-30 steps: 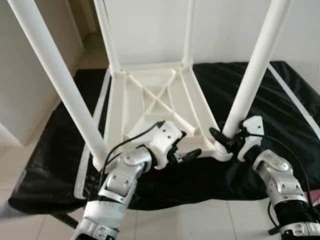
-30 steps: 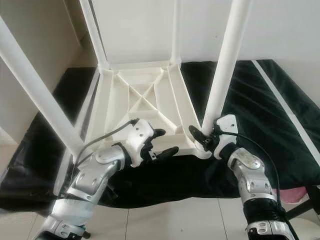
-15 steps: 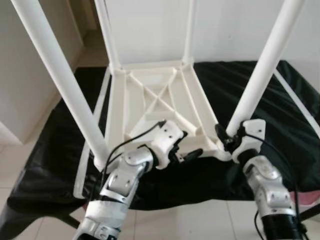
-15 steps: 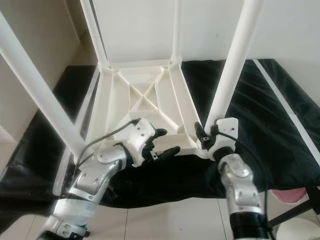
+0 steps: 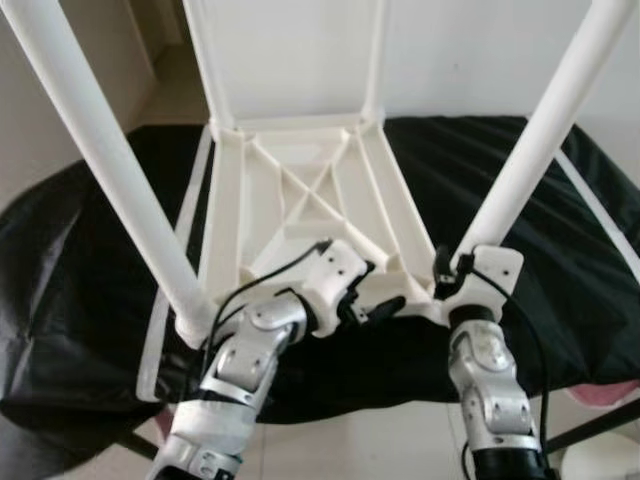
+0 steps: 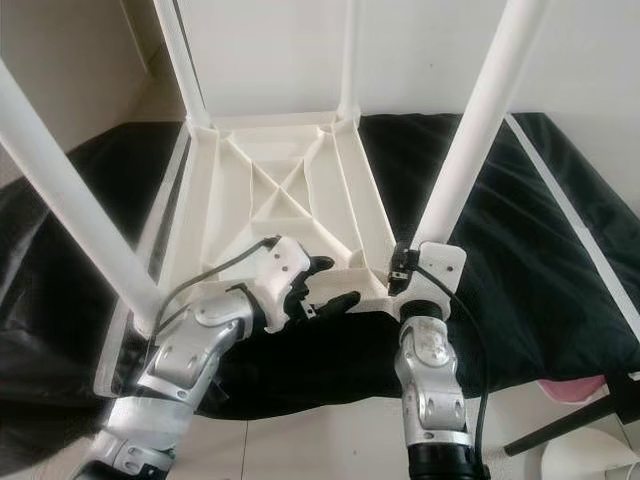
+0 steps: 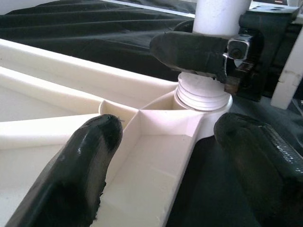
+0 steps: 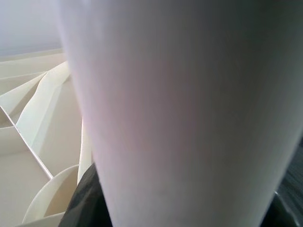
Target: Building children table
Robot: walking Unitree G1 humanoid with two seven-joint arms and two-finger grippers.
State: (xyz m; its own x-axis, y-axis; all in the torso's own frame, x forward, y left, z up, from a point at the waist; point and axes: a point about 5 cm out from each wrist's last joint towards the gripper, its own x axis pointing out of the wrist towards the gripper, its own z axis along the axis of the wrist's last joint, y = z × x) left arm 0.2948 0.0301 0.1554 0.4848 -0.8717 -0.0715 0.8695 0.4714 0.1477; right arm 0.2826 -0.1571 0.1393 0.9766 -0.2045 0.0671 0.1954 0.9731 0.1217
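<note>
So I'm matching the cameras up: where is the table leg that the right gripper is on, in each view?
Left eye: table leg rises to the upper right from the right gripper.
Right eye: leg right of centre.
Left wrist: its base at top, above the corner socket.
Right wrist: leg close up.
Shared landmark: the corner socket.

Four upright white legs (image 5: 527, 163) ring the upturned tabletop (image 5: 300, 205); its ribbed middle lies open between them, black cloth (image 5: 80, 290) around
</note>
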